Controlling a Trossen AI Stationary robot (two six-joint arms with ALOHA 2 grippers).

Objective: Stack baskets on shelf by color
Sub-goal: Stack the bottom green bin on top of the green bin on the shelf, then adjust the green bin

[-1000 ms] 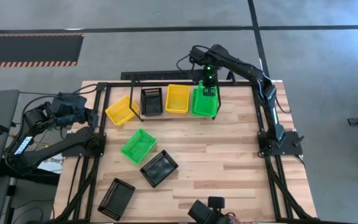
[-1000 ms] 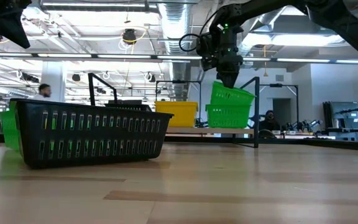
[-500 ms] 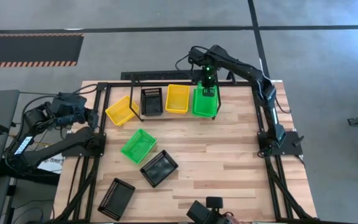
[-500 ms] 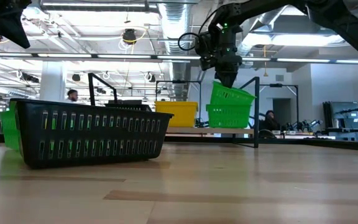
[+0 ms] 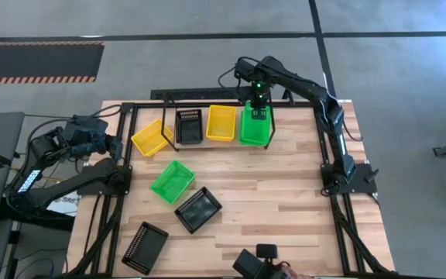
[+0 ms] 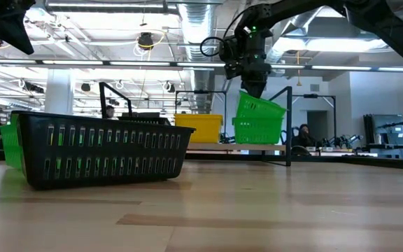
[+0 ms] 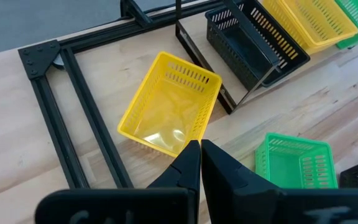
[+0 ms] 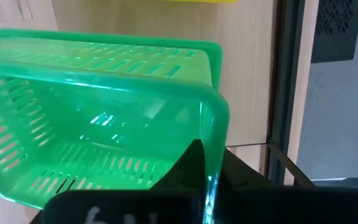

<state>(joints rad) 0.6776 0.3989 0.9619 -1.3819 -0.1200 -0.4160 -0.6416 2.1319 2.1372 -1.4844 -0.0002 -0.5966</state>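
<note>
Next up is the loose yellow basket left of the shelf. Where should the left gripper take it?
Grip the yellow basket by one long rim wall, from above. It sits upright and open-topped, angled beside the shelf, with thin walls; the left gripper hovers near it.

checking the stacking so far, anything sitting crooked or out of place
Yes. The green basket in the right gripper hangs tilted over the green basket on the shelf, not nested. A yellow basket lies askew just off the shelf's left end. The left gripper waits to the left of it.
</note>
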